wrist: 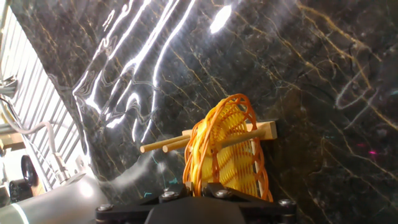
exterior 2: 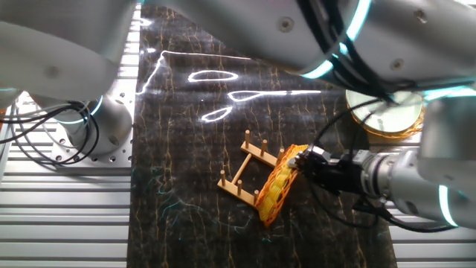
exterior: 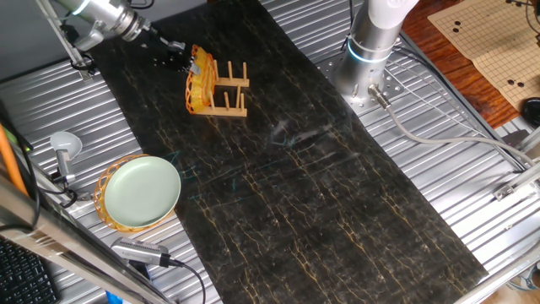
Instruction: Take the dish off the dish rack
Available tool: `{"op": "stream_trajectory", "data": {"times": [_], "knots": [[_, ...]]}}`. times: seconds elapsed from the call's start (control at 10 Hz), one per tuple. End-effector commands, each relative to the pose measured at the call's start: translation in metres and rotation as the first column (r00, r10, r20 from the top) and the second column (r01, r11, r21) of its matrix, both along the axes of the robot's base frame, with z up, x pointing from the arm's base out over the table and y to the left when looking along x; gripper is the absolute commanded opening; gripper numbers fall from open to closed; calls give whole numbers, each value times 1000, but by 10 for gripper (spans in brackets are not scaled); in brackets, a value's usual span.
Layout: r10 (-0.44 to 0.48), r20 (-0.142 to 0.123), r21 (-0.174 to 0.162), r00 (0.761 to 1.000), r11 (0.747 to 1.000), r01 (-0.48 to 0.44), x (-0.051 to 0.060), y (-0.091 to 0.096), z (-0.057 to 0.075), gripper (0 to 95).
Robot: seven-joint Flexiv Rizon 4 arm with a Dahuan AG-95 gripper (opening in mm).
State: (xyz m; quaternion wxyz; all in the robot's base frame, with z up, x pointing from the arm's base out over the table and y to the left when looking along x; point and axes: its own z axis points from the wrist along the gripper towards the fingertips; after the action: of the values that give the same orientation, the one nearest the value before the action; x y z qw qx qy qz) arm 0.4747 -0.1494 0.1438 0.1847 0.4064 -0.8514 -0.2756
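Note:
The dish (exterior: 199,80) is an orange-yellow woven plate. It stands on edge at the end of the small wooden dish rack (exterior: 229,89), against its pegs. My gripper (exterior: 184,59) is at the dish's top rim, on the side away from the rack. In the hand view the dish (wrist: 227,149) fills the lower middle, and its rim runs between my two black fingers (wrist: 180,194). The gripper (wrist: 194,186) is closed on that rim. Rack pegs (wrist: 163,146) stick out to the left behind the dish. The other fixed view shows the dish (exterior 2: 281,186) leaning on the rack (exterior 2: 242,175), with the gripper (exterior 2: 306,165) at its upper edge.
A smooth pale green plate (exterior: 142,192) lies on another woven plate at the left edge of the dark marble mat (exterior: 321,194). The arm's base (exterior: 371,51) stands at the back right. A go board (exterior: 498,42) lies beyond it. Cables run along the ribbed metal table.

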Motion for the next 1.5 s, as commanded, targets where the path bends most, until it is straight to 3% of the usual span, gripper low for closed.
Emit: {"op": "stream_trajectory", "data": {"times": [0.1, 0.3, 0.6, 0.9, 1.5], "knots": [[-5, -14, 22, 1000, 1000, 5, 3, -1, 0, 0], [-13, -29, 28, 999, 1000, 14, 3, -1, -1, 0], [-18, -32, 31, 999, 999, 19, -3, 1, -8, 0], [-17, -43, 32, 999, 999, 18, -2, 0, -1, 0], [-16, -36, 18, 999, 1000, 17, -4, 0, 0, 0]]}}
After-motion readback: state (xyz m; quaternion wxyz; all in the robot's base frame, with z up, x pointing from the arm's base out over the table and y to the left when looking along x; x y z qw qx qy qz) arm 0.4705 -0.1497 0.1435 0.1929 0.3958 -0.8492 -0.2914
